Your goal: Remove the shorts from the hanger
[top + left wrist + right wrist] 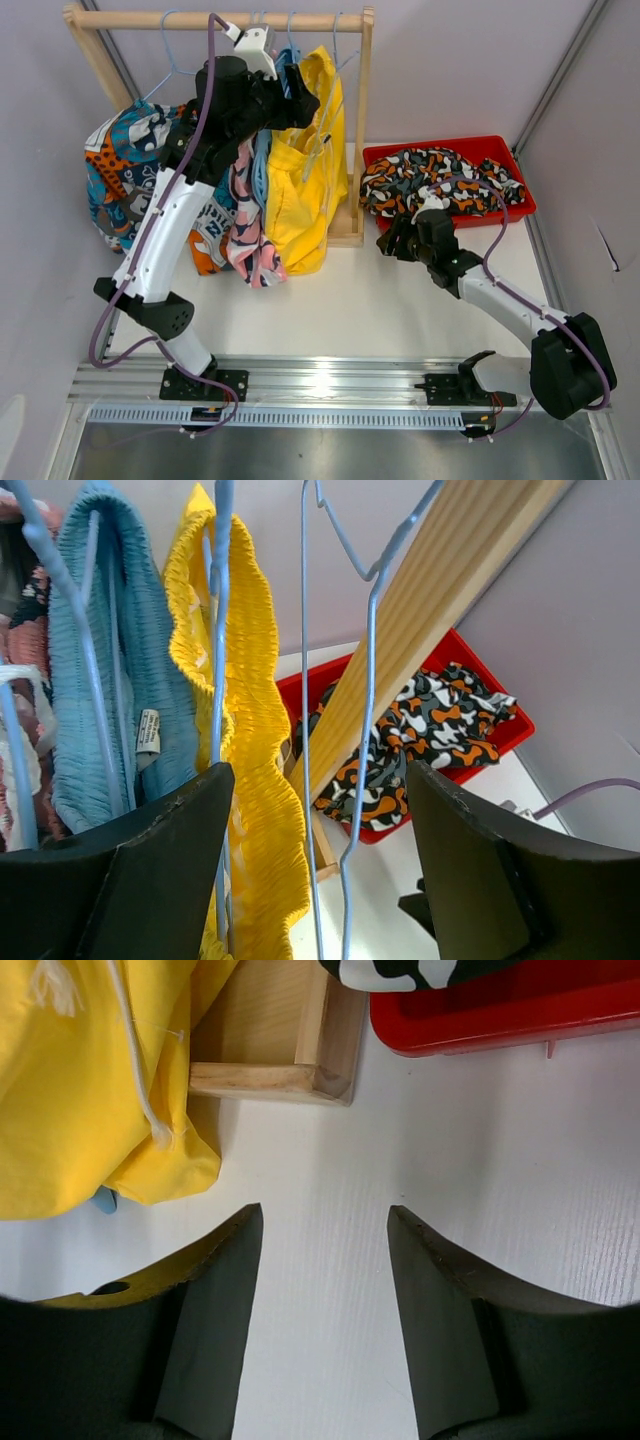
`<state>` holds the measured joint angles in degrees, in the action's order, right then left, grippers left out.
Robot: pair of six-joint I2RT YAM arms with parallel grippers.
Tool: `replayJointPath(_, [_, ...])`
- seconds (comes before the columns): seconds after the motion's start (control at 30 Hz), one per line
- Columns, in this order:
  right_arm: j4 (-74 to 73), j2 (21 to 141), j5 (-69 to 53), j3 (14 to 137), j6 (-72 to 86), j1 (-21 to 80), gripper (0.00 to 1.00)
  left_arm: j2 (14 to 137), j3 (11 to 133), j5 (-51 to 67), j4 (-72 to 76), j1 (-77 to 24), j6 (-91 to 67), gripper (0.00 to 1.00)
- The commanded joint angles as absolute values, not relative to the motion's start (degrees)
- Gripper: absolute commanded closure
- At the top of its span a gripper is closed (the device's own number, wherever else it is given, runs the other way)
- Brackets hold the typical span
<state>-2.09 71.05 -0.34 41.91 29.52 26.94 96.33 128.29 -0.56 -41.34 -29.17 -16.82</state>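
Note:
Yellow shorts (300,170) hang from a blue wire hanger (304,630) on the wooden rack, beside light blue shorts (262,160), pink shorts (245,235) and teal-orange patchwork shorts (115,170). My left gripper (305,100) is high up at the yellow waistband (250,680). It is open, with the waistband's edge and two hanger wires between its fingers (150,860). Black-orange-white blotched shorts (440,180) lie in the red tray (520,215). My right gripper (395,240) hovers open over the bare table, holding nothing.
The rack's wooden rail (230,18) and right post (362,110) stand close to my left gripper. Its wooden foot (270,1050) and the red tray's edge (500,1020) lie just ahead of my right gripper (322,1220). White table stretches in front of the rack.

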Motion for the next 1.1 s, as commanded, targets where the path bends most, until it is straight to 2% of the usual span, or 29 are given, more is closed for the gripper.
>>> replayJointPath(0.0, [-1.9, 69.5, 1.8, 41.4, 28.1, 27.2, 0.41, 95.6, 128.8, -3.2, -40.3, -28.4, -15.1, 0.25])
replayJointPath(0.33, [-0.7, 71.1, 1.2, 40.7, 28.4, 27.1, 0.42, 93.7, 126.8, -6.8, -40.3, -28.3, -13.2, 0.25])
replayJointPath(0.77, [2.1, 72.3, 0.8, 39.5, 28.9, 27.1, 0.43, 89.8, 126.6, -4.4, -39.9, -28.3, -13.8, 0.23])
replayJointPath(1.07, [2.6, 72.6, 0.6, 39.1, 29.0, 27.2, 0.43, 92.1, 125.6, -5.3, -39.6, -28.1, -13.4, 0.24])
